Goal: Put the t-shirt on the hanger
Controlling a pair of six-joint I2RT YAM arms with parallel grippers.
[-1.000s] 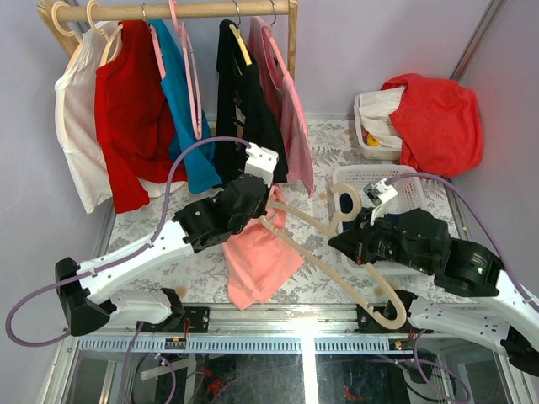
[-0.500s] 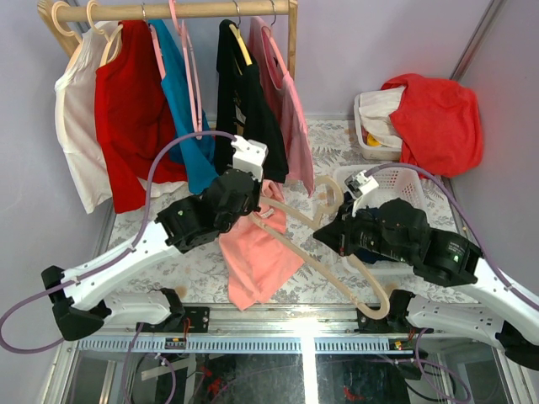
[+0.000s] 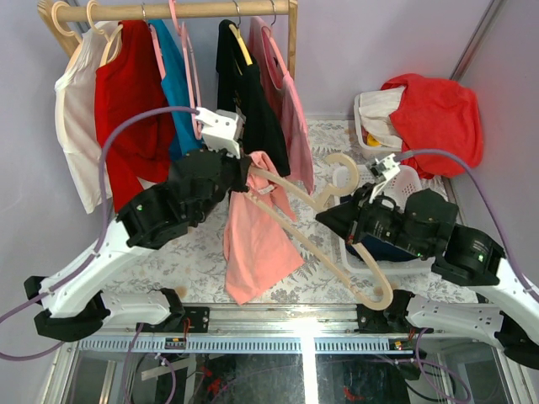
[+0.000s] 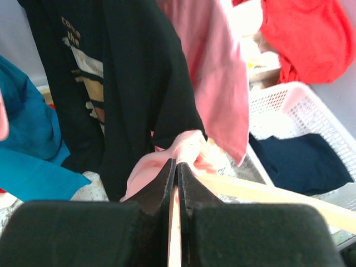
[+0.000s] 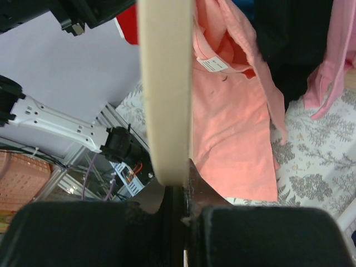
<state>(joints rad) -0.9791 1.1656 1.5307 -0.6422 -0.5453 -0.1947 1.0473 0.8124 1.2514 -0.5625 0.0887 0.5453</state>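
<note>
Centre frame, the left gripper is clamped on the neck of the t-shirt. The shirt hangs limp from it above the patterned table. Behind it, at upper left, hung clothes fill a wooden rail. Right of centre, the right gripper is closed tight on the hanger. One hanger arm reaches up to the shirt's collar and seems to enter it. The other arm slants toward the lower right.
</note>
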